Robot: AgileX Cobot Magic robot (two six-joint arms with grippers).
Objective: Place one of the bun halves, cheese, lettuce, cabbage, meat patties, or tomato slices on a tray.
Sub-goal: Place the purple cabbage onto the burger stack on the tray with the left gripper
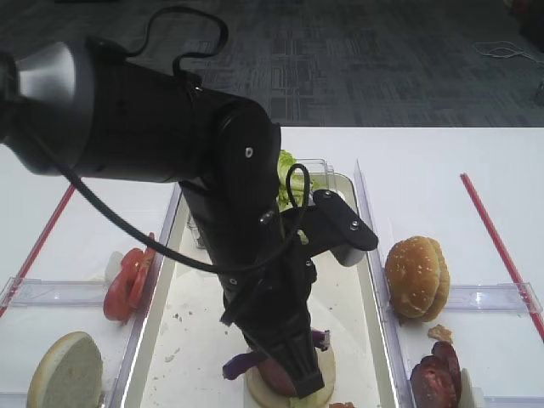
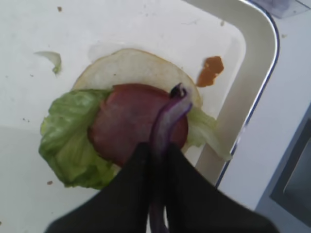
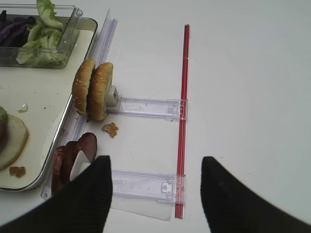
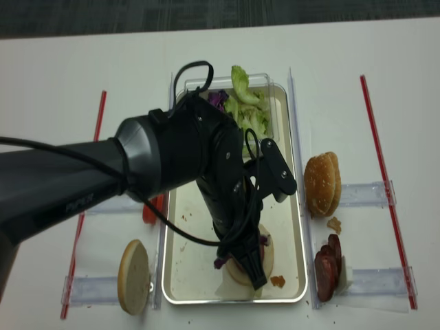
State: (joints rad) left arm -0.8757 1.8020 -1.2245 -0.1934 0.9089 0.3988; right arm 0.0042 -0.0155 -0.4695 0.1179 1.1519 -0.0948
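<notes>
My left gripper is shut on a purple cabbage strip that sticks out past its fingertips. Right below lies a stack on the tray: a pale bun half, green lettuce and a pink meat patty. The strip's tip hangs over the patty. From above, the left gripper is low over the tray's near end. My right gripper stands open over the white table, with nothing between its fingers.
A clear tub with lettuce and cabbage sits at the tray's far end. Sesame bun halves and dark patties stand in holders on the right. Tomato slices and a pale bun half are on the left. A red strip crosses the table.
</notes>
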